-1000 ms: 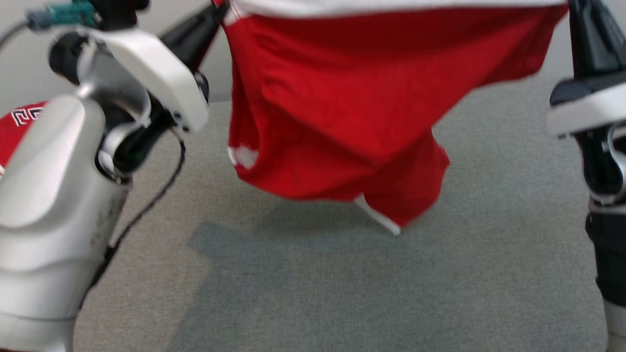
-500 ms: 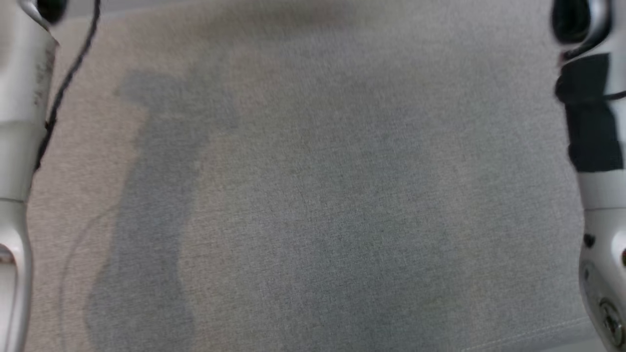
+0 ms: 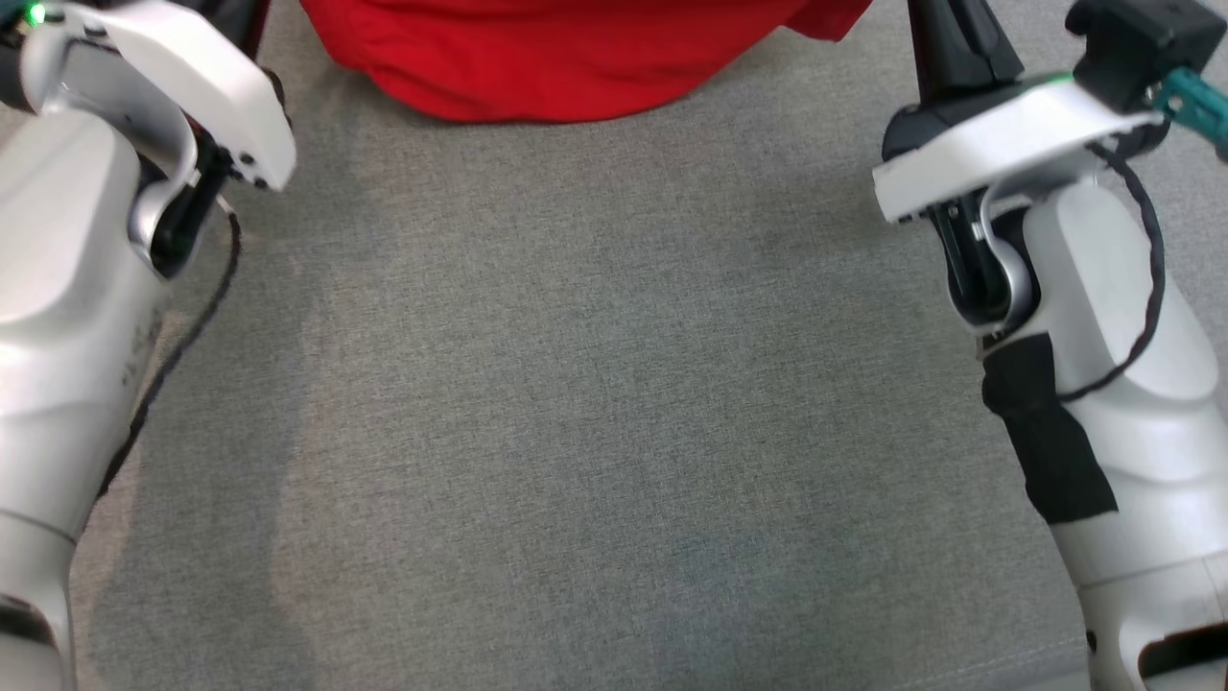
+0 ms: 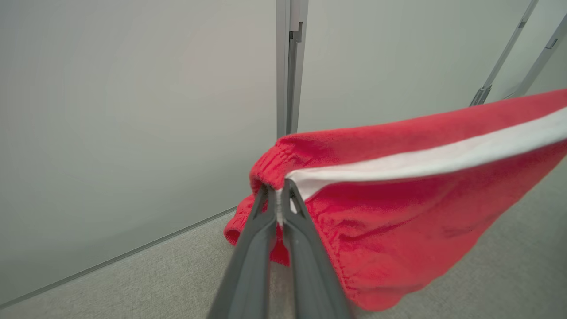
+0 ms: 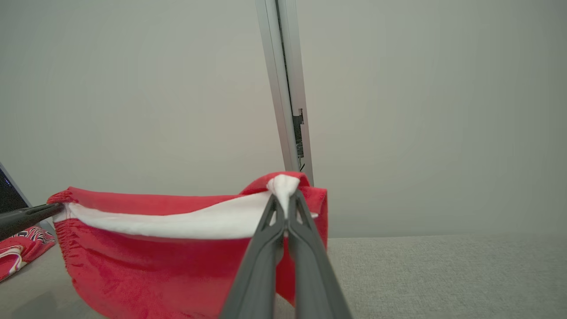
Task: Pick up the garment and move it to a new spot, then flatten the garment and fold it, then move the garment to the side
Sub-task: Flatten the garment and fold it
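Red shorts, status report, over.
Left claw shut on red shorts, one waistband end. Right claw shut on the other. Shorts sag between. Patterned garment lies apart.

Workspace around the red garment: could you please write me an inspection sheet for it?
Surface: grey fabric surface, flat.
Job's things: red garment with white band, hanging stretched between both grippers.
Clutter: patterned red cloth lying at the right wrist view's left edge.
Grippers: left gripper shut on the garment's waistband; right gripper shut on its other end.
Cables: black cable along the left arm; second cable on the right arm.
Surroundings: pale wall, metal post.
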### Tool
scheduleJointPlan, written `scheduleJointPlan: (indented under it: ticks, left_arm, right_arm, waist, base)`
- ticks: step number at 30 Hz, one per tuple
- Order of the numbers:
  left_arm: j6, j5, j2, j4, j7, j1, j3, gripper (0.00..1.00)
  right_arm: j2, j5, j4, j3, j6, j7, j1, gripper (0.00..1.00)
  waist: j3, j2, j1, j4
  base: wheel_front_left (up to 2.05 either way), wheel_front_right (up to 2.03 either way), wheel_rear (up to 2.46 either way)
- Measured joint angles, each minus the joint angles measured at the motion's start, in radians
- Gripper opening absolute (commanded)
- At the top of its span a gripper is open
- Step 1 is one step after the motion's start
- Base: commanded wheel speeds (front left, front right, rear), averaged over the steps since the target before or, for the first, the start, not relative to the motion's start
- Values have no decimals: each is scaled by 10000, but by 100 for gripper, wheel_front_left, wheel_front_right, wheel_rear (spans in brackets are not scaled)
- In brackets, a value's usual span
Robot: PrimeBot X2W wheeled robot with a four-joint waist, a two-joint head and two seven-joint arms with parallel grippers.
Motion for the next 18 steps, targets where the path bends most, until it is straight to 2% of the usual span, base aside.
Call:
scheduleJointPlan:
  ticks: [8, 13, 18]
  left_arm:
    - [0, -1275, 562, -1503, -928, 1326, -853, 0]
    - [12, -1486, 802, -2084, -1383, 2641, -1012, 0]
    - [499, -1331, 754, -2943, -1672, 4425, -1174, 0]
  right_arm:
    - [-4, -96, -1674, -650, 0, -2, 1777, 0]
    - [6, -433, -2585, -1118, 2, 0, 3399, 0]
    - [12, -625, -3367, -1674, 2, 0, 5222, 0]
  waist:
    - [-461, 0, 0, 99]
    - [-955, 0, 0, 187]
    - [-1627, 1, 0, 312]
  base:
    - [0, 0, 0]
    - [0, 0, 0]
    - [0, 0, 0]
